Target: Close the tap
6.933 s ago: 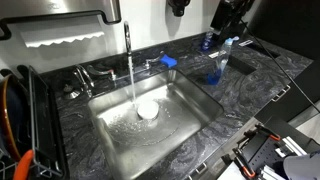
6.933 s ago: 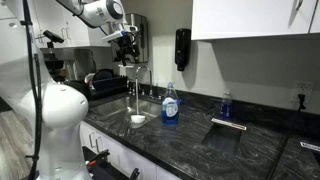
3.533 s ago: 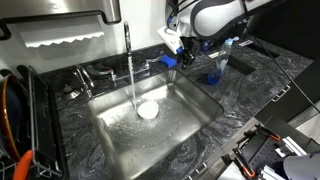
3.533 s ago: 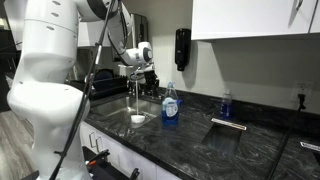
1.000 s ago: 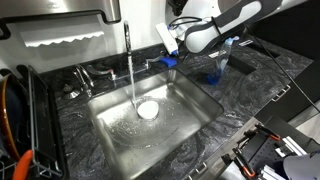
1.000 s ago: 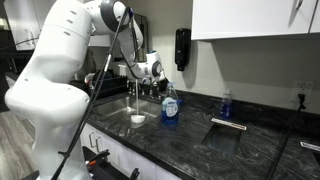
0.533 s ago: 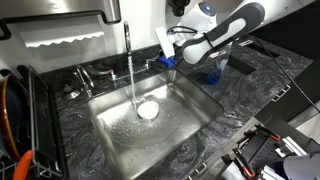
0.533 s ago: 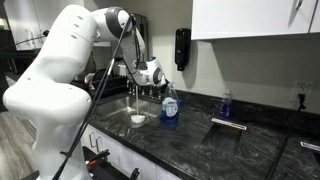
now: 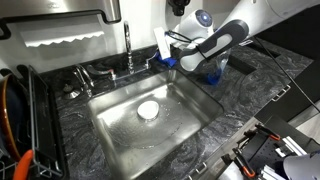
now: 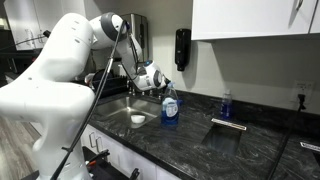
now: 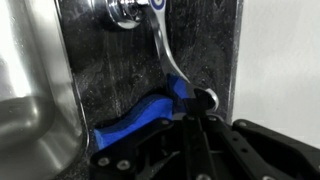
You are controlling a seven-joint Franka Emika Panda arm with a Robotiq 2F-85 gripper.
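Tool [image 9: 169,61] is down at the back rim of the sink [image 9: 190,125], right on the lever of the tap [image 9: 127,44]. Tap stands upright behind the basin, roughly mid-rim. Its lever sits off to one side of the spout on the dark marbled counter [image 9: 255,85].

Wrist view: the chrome lever [image 11: 164,48] runs down from its round base at the top of frame and ends in a chrome tip. The blue sponge beside it angles toward the steel sink edge [image 11: 30,90]. Tool [image 11: 203,100] comes in from the bottom. Its black fingers look pressed together, and the end touches the lever near its tip. It looks closed with nothing clamped between the fingers: it bears on the lever, it doesn't grip it.

Arm [image 9: 225,35] reaches in low across the counter from the far side and passes in front of a clear bottle with a blue base [image 9: 214,73]. That bottle stands just beside the sink corner, near the tool. In an exterior view the same bottle [image 10: 170,106] is close to the tool [image 10: 152,87], but I can't tell if they touch.

Small white round object [image 9: 148,110] lies on the basin floor near the middle. Dish rack [image 9: 18,120] sits at the frame edge, well apart from the tool.
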